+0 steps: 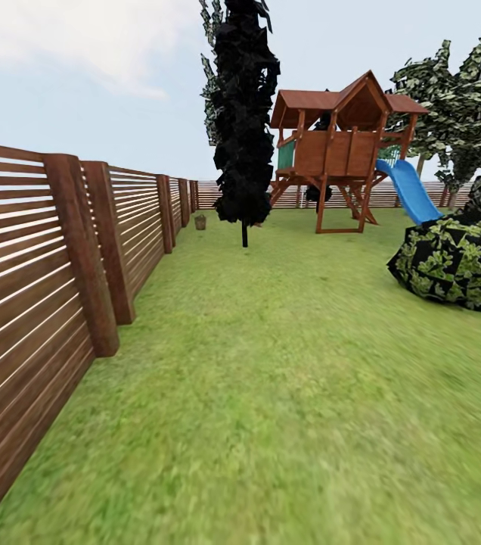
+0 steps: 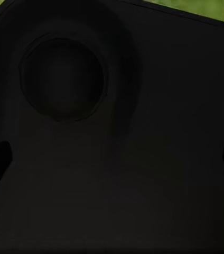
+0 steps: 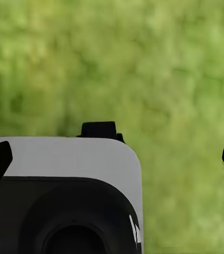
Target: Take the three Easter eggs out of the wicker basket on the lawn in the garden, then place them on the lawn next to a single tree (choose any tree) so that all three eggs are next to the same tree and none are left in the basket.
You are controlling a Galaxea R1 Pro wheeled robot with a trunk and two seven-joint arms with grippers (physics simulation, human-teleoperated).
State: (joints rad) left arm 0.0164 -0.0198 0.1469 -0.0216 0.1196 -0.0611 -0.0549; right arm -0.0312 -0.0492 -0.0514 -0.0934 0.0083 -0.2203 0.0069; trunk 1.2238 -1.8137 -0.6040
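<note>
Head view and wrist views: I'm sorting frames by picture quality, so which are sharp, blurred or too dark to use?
Head view: daylit and evenly bright, the fence and playhouse crisp, the lawn smeared soft in the foreground. Left wrist view: nearly black, a dark robot part up close, a sliver of green grass at the top. Right wrist view: the lawn is blurred, without detail.

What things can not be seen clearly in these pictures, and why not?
- Wicker basket, head view: far off by the fence, too small to tell whether eggs lie inside.
- Tree, head view: crown cut by the picture's edge.
- Left wrist view: a dark robot part blocks almost everything.
- Both pincers: only dark tips at the wrist views' edges, so open or shut cannot be told.
</note>
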